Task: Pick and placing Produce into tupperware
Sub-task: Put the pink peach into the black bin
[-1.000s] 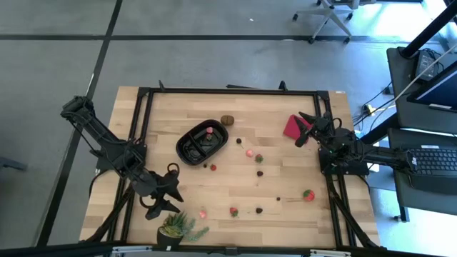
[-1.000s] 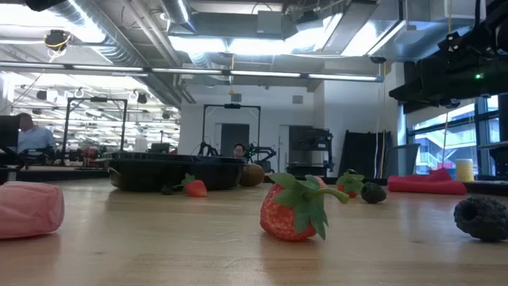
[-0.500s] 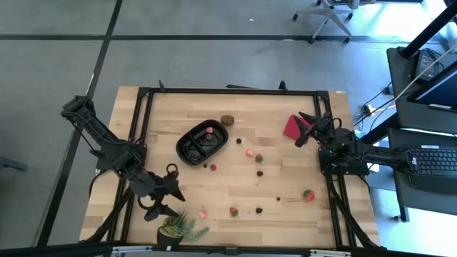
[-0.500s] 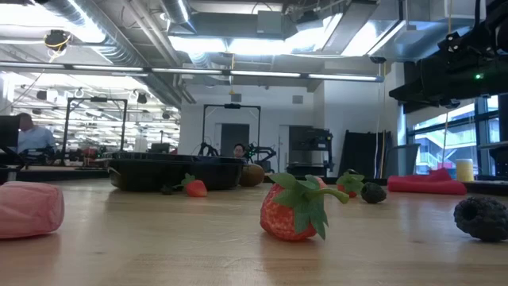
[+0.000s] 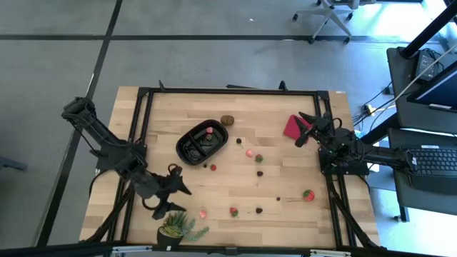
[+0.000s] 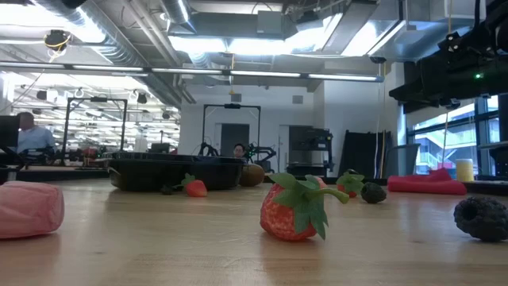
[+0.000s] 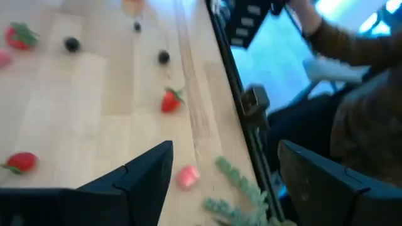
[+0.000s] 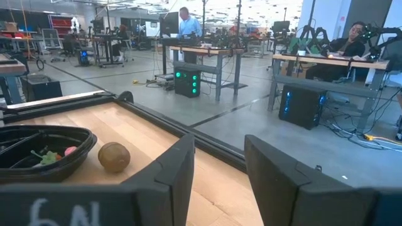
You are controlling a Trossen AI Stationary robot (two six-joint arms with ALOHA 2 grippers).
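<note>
Black tupperware (image 5: 202,142) holds red produce (image 5: 208,131); the left end effector (image 5: 174,198) hovers spread near a pink piece (image 5: 203,213); the right end effector (image 5: 305,129) waits, its fingers apart.

The tupperware (image 5: 202,142) is a black rounded-oblong tray with inner compartments, lying tilted at about eleven o'clock from the table's middle; it holds a red piece (image 5: 208,131) near its far end; a brown round piece (image 5: 227,120) sits just beside it at one o'clock; small red fruits (image 5: 249,152) and dark berries (image 5: 260,173) lie scattered from three to six o'clock; a strawberry (image 5: 308,194) lies farthest out at four o'clock.
</note>
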